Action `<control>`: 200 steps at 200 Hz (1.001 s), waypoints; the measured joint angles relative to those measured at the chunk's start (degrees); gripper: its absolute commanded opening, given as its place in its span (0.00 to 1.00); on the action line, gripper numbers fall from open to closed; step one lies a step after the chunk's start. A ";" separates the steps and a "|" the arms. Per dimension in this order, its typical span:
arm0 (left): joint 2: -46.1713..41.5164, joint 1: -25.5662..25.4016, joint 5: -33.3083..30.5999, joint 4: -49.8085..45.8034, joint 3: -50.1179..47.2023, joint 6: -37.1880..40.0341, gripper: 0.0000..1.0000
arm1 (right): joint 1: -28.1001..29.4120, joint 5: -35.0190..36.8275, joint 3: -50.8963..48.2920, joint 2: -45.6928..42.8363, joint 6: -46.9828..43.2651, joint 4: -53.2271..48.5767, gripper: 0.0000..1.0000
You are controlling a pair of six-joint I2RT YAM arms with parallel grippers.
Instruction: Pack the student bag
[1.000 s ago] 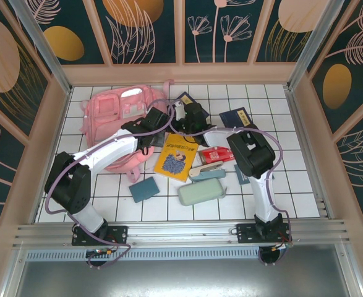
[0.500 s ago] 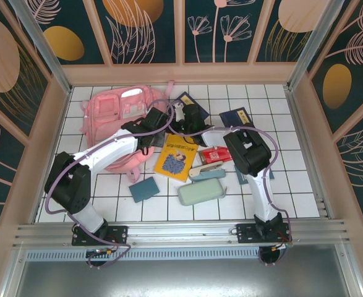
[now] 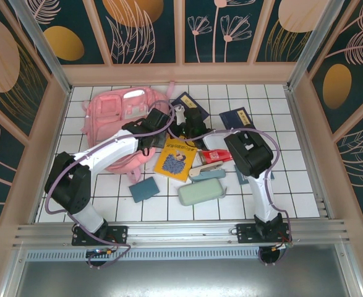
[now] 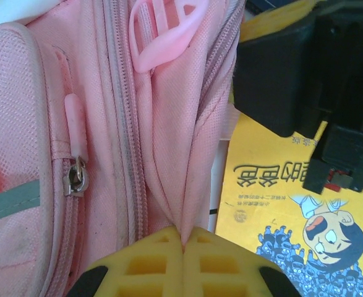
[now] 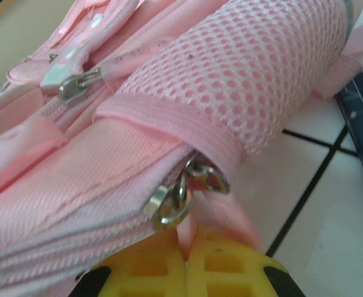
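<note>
The student bag, a soft pink backpack, lies at the back left of the tiled table. My left gripper is at its right edge, and in the left wrist view it is shut on a pinched fold of the bag's pink fabric. My right gripper meets the same edge from the right. In the right wrist view it is shut on the pink zipper pull, just below the metal slider and a mesh side pocket.
A yellow book lies just in front of both grippers. A red item, a green pencil case and a teal notebook sit nearer the arms. Two dark blue books lie at the back.
My right gripper has shut on the zipper pull after standing partly open. The left gripper has kept its hold on the fabric.
</note>
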 measured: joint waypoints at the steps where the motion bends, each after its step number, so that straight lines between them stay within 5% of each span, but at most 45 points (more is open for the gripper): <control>1: 0.00 0.00 0.02 0.00 0.00 -0.02 0.00 | 0.00 0.02 -0.31 -0.22 0.00 0.04 0.00; 200: 1.51 1.03 1.40 4.66 -0.98 -2.43 0.00 | 4.24 -3.19 -15.91 -13.07 -1.86 5.01 0.00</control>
